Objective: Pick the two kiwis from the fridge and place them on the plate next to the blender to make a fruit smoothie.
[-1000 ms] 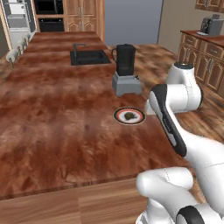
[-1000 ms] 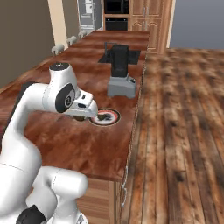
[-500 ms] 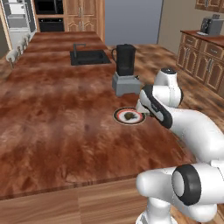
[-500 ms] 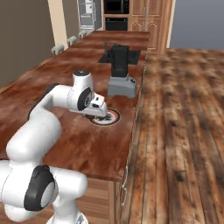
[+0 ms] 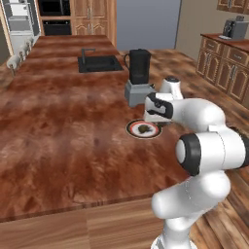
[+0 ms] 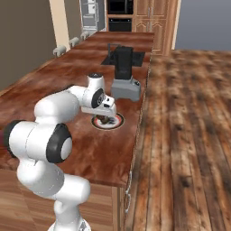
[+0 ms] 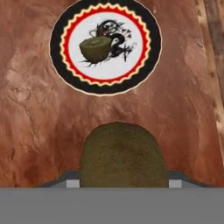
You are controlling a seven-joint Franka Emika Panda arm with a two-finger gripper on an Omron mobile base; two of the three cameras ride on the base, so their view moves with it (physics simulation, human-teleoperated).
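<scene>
One brown kiwi [image 7: 122, 155] fills the bottom of the hand view, held in my gripper, whose fingertips show on either side of it. The other kiwi [image 7: 95, 48] lies on the white plate with its orange-red and black rim [image 7: 59, 41], a little ahead of the held one. From the base, my gripper [image 5: 154, 118] [image 6: 107, 115] hangs low over the plate's [image 5: 132, 128] [image 6: 118, 122] edge, on the side facing the counter's open end. The blender [image 5: 139, 68] [image 6: 123, 63] stands right behind the plate. Far back is the fridge [image 5: 17, 19] [image 6: 92, 13].
The plate sits on a long wooden island whose end edge [image 6: 135, 135] drops to the floor close by. A black sink [image 5: 99, 63] lies beyond the blender. A black oven [image 5: 56, 7] is by the fridge, and a grey appliance [image 5: 233, 28] stands on a side counter.
The arm has swung and stretched forward, bringing the hand with its kiwi from beside the plate to just over the plate's edge. The kiwi on the plate has stayed put.
</scene>
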